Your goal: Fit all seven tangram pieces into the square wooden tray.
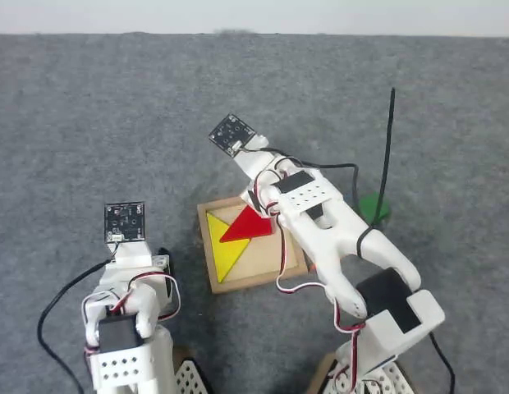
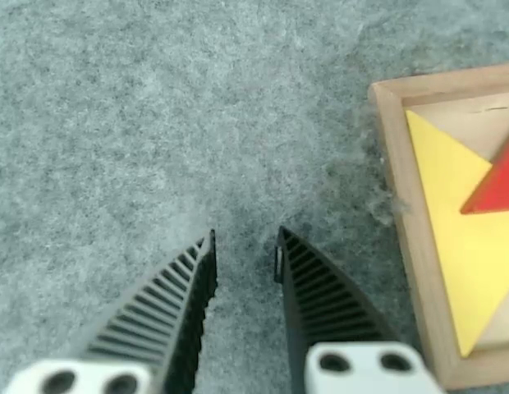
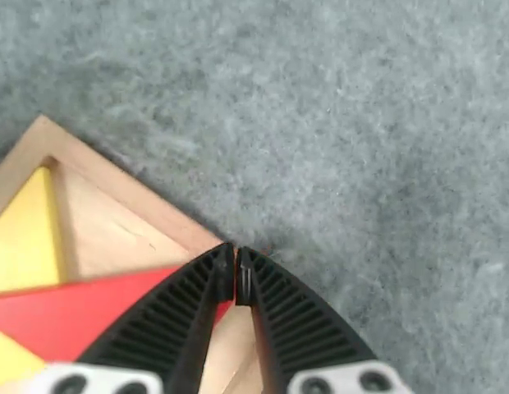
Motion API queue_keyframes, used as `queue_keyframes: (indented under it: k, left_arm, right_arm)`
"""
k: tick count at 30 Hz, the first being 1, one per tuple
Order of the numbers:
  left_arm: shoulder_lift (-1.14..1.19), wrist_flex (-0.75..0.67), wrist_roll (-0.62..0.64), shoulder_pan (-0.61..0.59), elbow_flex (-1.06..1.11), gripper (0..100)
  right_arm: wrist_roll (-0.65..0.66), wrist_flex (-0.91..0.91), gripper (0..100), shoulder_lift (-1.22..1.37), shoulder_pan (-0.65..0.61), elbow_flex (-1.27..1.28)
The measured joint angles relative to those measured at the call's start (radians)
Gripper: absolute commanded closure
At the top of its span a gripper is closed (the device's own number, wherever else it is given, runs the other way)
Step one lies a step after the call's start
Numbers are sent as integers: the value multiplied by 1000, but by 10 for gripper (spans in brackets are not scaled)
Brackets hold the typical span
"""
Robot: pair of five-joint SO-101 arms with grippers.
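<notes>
Grey felt bench [image 1: 90,98] carries everything. Right arm [image 1: 337,230] is stretched over the square wooden tray [image 1: 263,277]. Left arm [image 1: 127,328] is parked off to the tray's side.

Tray: one corner sits right below the tips of the right pincer [image 3: 236,267]. A side rim lies near the left pincer [image 2: 246,246], off to one side, not touching.

Yellow triangle [image 1: 224,246]: flat in the tray, on the half toward the left pincer.

Red triangle [image 1: 249,223]: clamped at one edge in the right pincer, fingers nearly together on it. It overlaps the yellow piece and looks tilted.

Left pincer: fingers spread, bare felt between them.

Small green round thing [image 1: 373,209] on the bench beside the right arm, well back from its pincer.
</notes>
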Motion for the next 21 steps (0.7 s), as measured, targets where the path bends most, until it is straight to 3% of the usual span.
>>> queue_keyframes:
  k: [6, 21]
  left_arm:
    - [0, 0, 0, 0, 0, 889]
    - [0, 0, 0, 0, 0, 889]
  right_arm:
    - [0, -11, 991, 0, -54, 3]
    - [0, 5, 991, 20, 77, 38]
